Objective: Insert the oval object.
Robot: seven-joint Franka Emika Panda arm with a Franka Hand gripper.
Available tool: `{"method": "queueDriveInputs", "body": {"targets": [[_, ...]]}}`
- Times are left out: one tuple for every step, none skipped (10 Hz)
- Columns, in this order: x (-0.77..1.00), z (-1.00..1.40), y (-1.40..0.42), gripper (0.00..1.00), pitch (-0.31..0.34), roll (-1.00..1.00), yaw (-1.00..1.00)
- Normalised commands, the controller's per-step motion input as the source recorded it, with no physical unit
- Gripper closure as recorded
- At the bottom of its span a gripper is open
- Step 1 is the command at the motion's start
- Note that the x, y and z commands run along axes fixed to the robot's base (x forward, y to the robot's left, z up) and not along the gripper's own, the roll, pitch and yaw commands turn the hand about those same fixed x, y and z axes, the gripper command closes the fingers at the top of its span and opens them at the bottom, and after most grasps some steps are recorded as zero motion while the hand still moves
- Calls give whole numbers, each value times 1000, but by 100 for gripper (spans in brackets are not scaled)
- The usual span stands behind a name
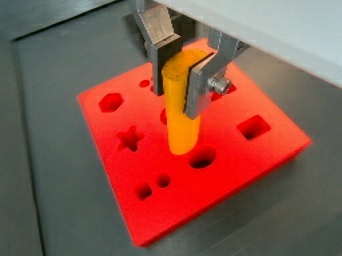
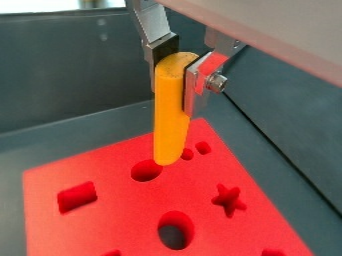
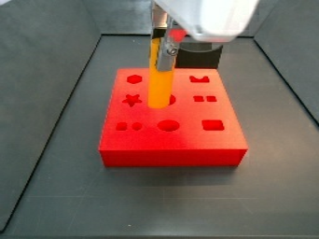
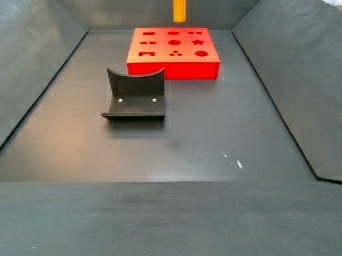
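Observation:
My gripper (image 1: 181, 70) is shut on the orange-yellow oval peg (image 1: 183, 108) near its top end and holds it upright over the red block (image 1: 94, 165). The peg (image 2: 168, 120) hangs with its lower end well above the block's middle. The oval hole (image 2: 174, 233) lies open a little further along the block (image 2: 107, 215). In a side view the gripper (image 3: 162, 47) and peg (image 3: 159, 79) stand over the block (image 3: 174, 140), behind the oval hole (image 3: 169, 124). In the other side view only the peg's lower part (image 4: 179, 10) shows above the block (image 4: 174, 62).
The block has several other shaped holes, among them a star (image 1: 130, 138) and a rectangle (image 1: 251, 126). The dark fixture (image 4: 135, 96) stands on the floor beside the block; it also shows in a side view (image 3: 200, 56). Sloped dark walls (image 4: 40, 90) enclose the floor.

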Motion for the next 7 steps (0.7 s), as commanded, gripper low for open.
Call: {"method": "queueDriveInputs", "body": {"targets": [[51, 26, 46, 100, -244, 0, -951], [109, 157, 66, 100, -286, -26, -849], [-3, 206, 43, 100, -331, -71, -589], [-151, 6, 126, 100, -94, -70, 0], [260, -23, 0, 100, -187, -129, -6], [306, -266, 0, 100, -413, -170, -303], [391, -171, 0, 100, -466, -184, -329]]}}
